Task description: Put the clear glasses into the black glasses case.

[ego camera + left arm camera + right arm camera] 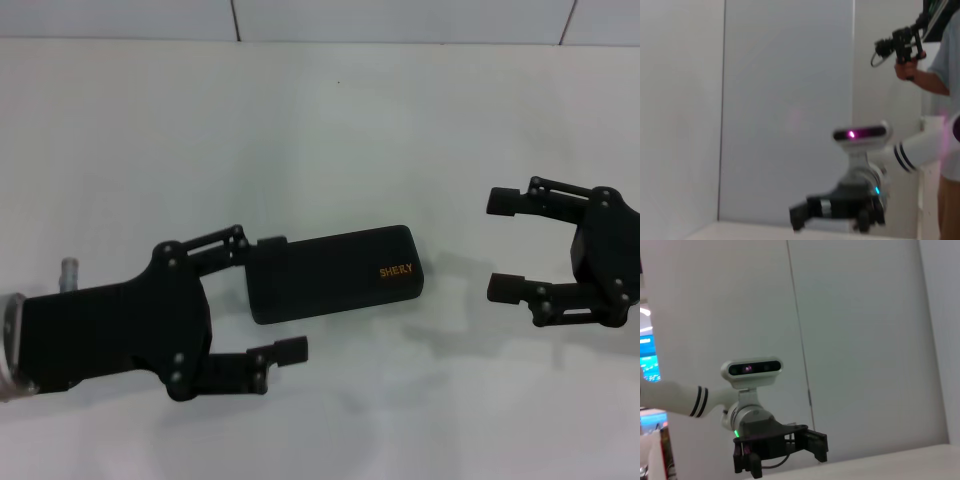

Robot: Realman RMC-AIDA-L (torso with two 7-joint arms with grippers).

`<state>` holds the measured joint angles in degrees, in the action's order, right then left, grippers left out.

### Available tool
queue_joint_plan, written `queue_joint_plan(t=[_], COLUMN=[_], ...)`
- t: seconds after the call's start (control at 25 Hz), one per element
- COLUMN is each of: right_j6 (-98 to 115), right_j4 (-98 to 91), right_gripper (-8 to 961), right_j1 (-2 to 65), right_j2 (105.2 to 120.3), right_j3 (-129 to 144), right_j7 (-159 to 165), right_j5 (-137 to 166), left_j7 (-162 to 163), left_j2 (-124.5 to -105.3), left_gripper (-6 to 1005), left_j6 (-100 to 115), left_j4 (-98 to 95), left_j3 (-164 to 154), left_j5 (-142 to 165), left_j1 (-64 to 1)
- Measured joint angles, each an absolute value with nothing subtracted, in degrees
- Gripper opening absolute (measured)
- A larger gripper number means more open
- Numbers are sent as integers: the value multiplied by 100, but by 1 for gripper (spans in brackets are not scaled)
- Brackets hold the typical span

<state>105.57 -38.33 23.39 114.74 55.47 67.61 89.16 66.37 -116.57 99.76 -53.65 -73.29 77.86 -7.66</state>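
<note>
A: So where's this at? The left gripper (272,300) is wide open at the case's left end, holding nothing, not touching it.

B: The black glasses case (335,273) lies shut mid-bench. No clear glasses visible, so probably already inside, can't tell. The right gripper (506,245) is open and empty toward the right edge. Nothing's in the way.

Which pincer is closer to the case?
The left pincer: open, with its upper finger up above the near end of the closed black glasses case. The right pincer, also open, sits apart, past the end lettered SHERY.
</note>
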Motion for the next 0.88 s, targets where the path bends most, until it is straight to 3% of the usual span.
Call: queue_joint_plan(t=[0.88], right_j6=[10423], right_j4=[-4719], right_gripper=[861], right_j1=[2632], right_j2=[11531], right_j3=[5651], right_j7=[7139], right_j5=[10038], left_j7=[7244], left_j2=[-11633], left_gripper=[857], left_j6=[10047], left_j4=[-5816], left_j3=[-7149], left_j5=[8533], left_j1=[-826])
